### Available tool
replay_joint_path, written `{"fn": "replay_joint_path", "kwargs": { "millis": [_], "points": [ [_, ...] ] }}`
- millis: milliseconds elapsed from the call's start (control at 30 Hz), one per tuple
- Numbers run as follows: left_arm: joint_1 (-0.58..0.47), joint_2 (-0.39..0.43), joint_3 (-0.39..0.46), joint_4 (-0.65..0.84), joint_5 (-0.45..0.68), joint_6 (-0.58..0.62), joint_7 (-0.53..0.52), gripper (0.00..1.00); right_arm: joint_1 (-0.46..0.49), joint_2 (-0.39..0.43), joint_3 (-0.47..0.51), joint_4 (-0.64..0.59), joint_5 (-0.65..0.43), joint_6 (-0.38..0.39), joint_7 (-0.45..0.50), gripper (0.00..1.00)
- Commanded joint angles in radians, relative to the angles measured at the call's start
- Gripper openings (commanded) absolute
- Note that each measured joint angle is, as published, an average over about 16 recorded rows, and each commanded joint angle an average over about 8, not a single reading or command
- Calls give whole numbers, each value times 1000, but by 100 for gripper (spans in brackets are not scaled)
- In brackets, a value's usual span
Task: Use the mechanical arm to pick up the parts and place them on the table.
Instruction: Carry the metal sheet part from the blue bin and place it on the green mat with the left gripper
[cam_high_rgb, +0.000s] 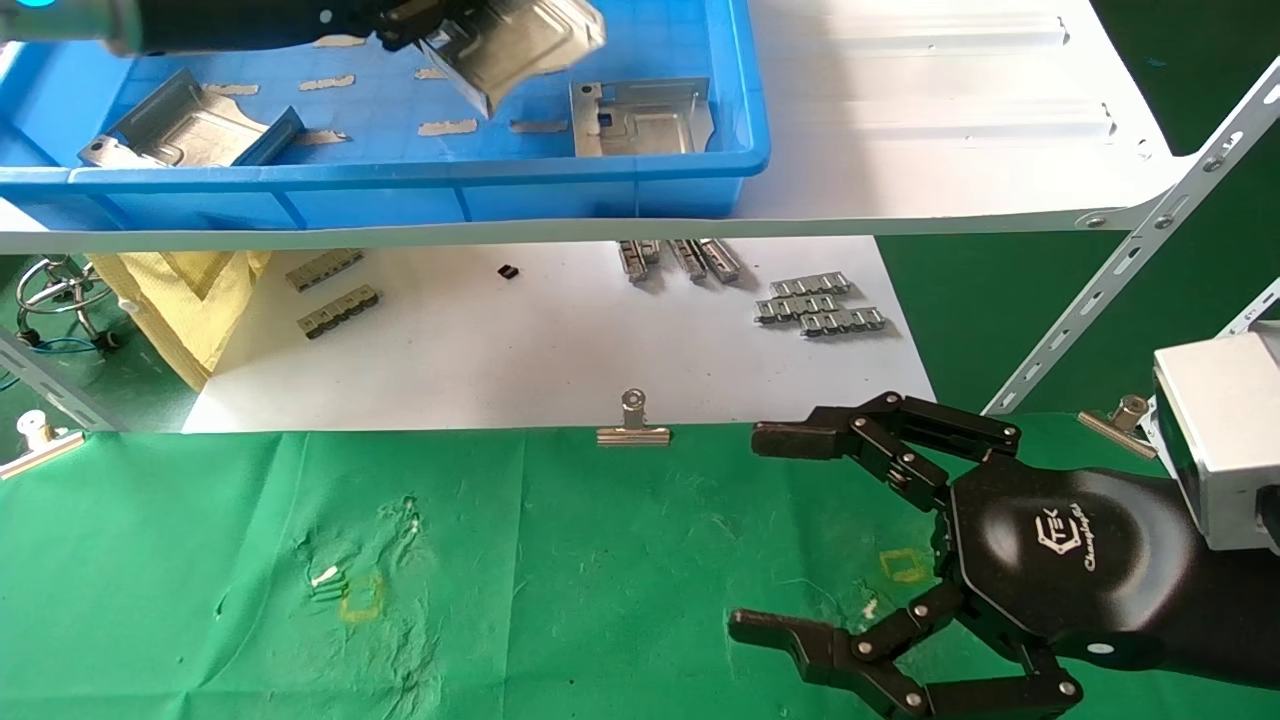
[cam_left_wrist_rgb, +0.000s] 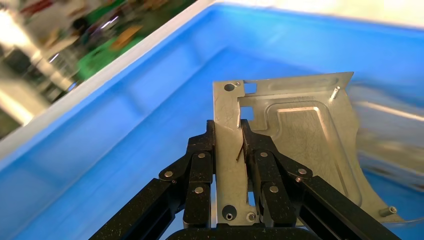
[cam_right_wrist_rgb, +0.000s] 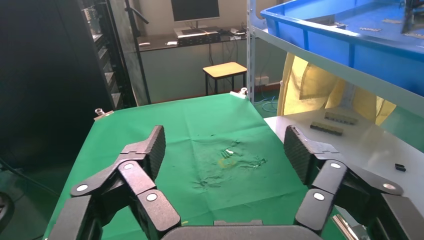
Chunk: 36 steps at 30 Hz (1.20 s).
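Note:
My left gripper (cam_high_rgb: 425, 35) is over the blue bin (cam_high_rgb: 690, 170) on the white shelf, shut on a silver stamped part (cam_high_rgb: 525, 40) and holding it clear of the bin floor. The left wrist view shows my left gripper (cam_left_wrist_rgb: 228, 127) with its fingers clamped on the bent edge of that part (cam_left_wrist_rgb: 300, 135). Two more parts lie in the bin, one at the left (cam_high_rgb: 185, 130) and one at the right (cam_high_rgb: 640, 118). My right gripper (cam_high_rgb: 765, 530) is open and empty, held high over the green table (cam_high_rgb: 550, 580). The right wrist view shows my right gripper (cam_right_wrist_rgb: 224, 145) above the cloth (cam_right_wrist_rgb: 200, 130).
The white shelf (cam_high_rgb: 950, 130) has slanted metal struts (cam_high_rgb: 1130, 260) at the right. Below it a white sheet (cam_high_rgb: 520, 350) carries ridged grey strips (cam_high_rgb: 820, 305). Binder clips (cam_high_rgb: 633, 425) pin the cloth's far edge. A yellow cloth (cam_high_rgb: 180, 300) hangs at the left.

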Motion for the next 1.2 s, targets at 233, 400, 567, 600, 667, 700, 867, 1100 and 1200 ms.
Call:
{"fn": "replay_joint_path", "kwargs": {
  "millis": [233,400,567,600,667,700,867,1100,1200],
  "points": [
    [27,-97,-46,-65,-88,339,161,0,0,0,0,0,0,0,0,100],
    [70,-155,-57,-121,-143,425,240,0,0,0,0,0,0,0,0,100],
    [150,-227,-33,-267,-227,435,272,0,0,0,0,0,0,0,0,100],
    [172,-247,-25,-307,-252,435,273,0,0,0,0,0,0,0,0,100],
    [219,-290,-7,-395,-311,436,272,0,0,0,0,0,0,0,0,100],
    [245,-315,4,-441,-344,435,271,0,0,0,0,0,0,0,0,100],
    [364,-433,69,-629,-478,428,288,0,0,0,0,0,0,0,0,100],
    [442,-498,172,-636,-457,409,411,0,0,0,0,0,0,0,0,100],
    [456,-492,208,-571,-417,403,469,0,0,0,0,0,0,0,0,100]
  ]
}}
